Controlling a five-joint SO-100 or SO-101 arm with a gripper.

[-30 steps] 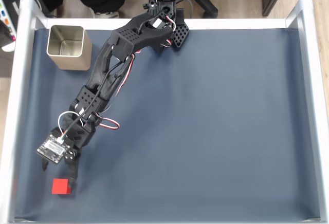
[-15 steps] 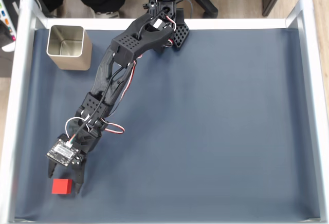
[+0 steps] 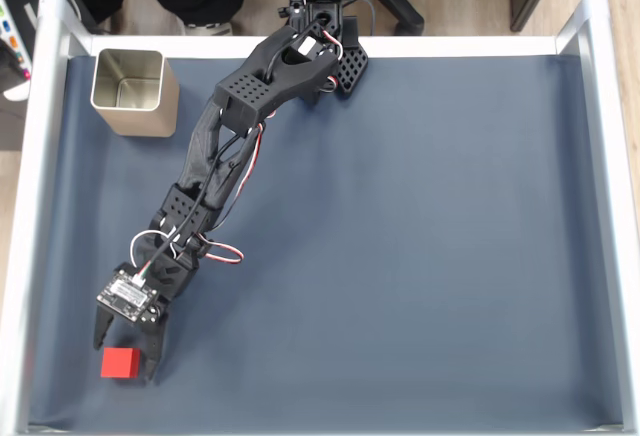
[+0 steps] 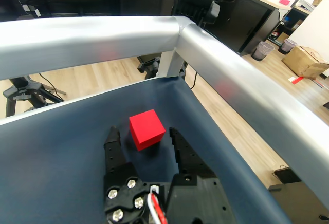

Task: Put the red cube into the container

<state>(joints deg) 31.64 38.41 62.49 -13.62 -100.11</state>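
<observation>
The red cube (image 3: 120, 361) lies on the dark blue mat near the front left corner in the fixed view. My gripper (image 3: 124, 348) is open over it, one finger on each side, neither touching. In the wrist view the red cube (image 4: 146, 129) sits just past the tips, between the two fingers (image 4: 112, 141), with my gripper (image 4: 142, 132) open. The container (image 3: 132, 91), a square silvery tin with an open top, stands at the back left corner of the mat, far from the gripper.
Silver rails (image 3: 30, 206) frame the blue mat (image 3: 420, 256) on all sides; the corner rail (image 4: 180, 26) rises close behind the cube. The arm's base (image 3: 325, 26) sits at the back edge. The mat's middle and right are bare.
The gripper has slid forward and a little right along the mat, so its open fingers now straddle the cube. The cube and the tin have not moved.
</observation>
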